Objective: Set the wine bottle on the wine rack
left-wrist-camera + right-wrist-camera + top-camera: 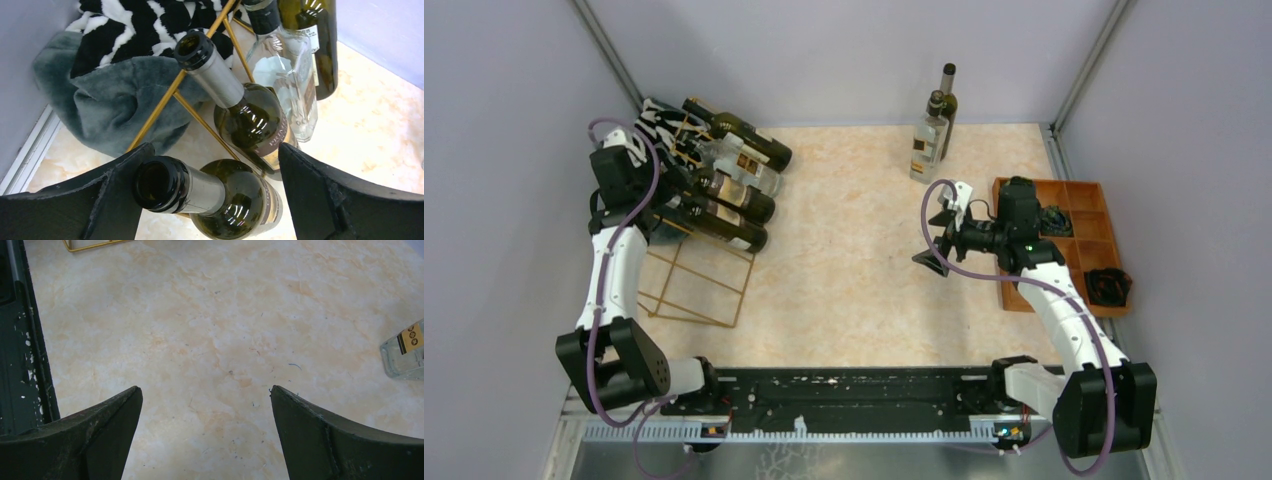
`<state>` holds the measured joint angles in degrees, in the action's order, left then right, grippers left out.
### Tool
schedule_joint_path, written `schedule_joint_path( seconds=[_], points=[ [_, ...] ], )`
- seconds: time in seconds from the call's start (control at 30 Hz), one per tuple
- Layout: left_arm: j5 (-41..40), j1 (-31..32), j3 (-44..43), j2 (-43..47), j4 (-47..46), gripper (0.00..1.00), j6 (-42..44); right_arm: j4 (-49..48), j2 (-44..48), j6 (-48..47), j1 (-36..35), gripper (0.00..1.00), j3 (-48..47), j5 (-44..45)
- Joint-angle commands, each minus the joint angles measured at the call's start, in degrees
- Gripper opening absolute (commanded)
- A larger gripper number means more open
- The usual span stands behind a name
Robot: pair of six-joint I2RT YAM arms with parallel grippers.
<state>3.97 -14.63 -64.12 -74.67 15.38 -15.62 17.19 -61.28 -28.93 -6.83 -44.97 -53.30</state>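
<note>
- Nearest our left wrist camera, the wine bottle (230, 200) lies with its open mouth and grey-foiled neck between the fingers of the left claw (215, 149).
- That claw stands wide. One finger (100, 200) is right beside the bottle's mouth and the other is well apart from the glass, so nothing is clamped.
- The bottle rests on the wine rack (165, 100), in the row closest to the claw, with the gold wires running under and past its shoulder.
- Just beyond the claw a second dark bottle (245, 115) lies on the rack, neck toward us. Past it are a clear bottle (287, 80) and a dark green bottle (312, 45).
- Behind the rack, to one side of the claw, a grey cloth (100, 100) is bunched up, with a black-and-white zigzag cloth (145, 20) above it.
- Well away, the right claw (206, 390) is also spread wide and holds nothing, with only the marbled table (200, 315) beneath it.
- Ahead of that claw, at the back of the table, a clear standing bottle (929, 145) and a dark standing bottle (946, 100) are side by side.
- A wooden tray (1079, 195) sits behind the right arm's wrist.
</note>
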Motion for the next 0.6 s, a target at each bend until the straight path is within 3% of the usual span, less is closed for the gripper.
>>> schedule_joint_path(
  seconds=[0.0, 0.13, 0.37, 0.57],
  points=[
    [-4.97, -0.25, -0.36, 0.45, -1.66, 0.99, -0.78, -1.63, 0.29, -0.64, 0.16, 0.98, -0.44, -1.78],
    [-9.05, -0.26, -0.77, 0.60, -1.01, 0.99, -1.96, -1.63, 0.23, -0.76, 0.17, 0.98, -0.40, -1.72],
    [-24.25, -0.22, -3.03, 0.30, 4.98, 0.99, -9.47, -1.61, 0.02, -0.82, 0.22, 0.99, -0.38, -1.72],
    [-27.38, -0.19, -6.74, 1.25, 11.36, 0.99, -13.01, -1.46, -0.18, -1.02, 0.20, 0.98, -0.38, -1.50]
  ],
)
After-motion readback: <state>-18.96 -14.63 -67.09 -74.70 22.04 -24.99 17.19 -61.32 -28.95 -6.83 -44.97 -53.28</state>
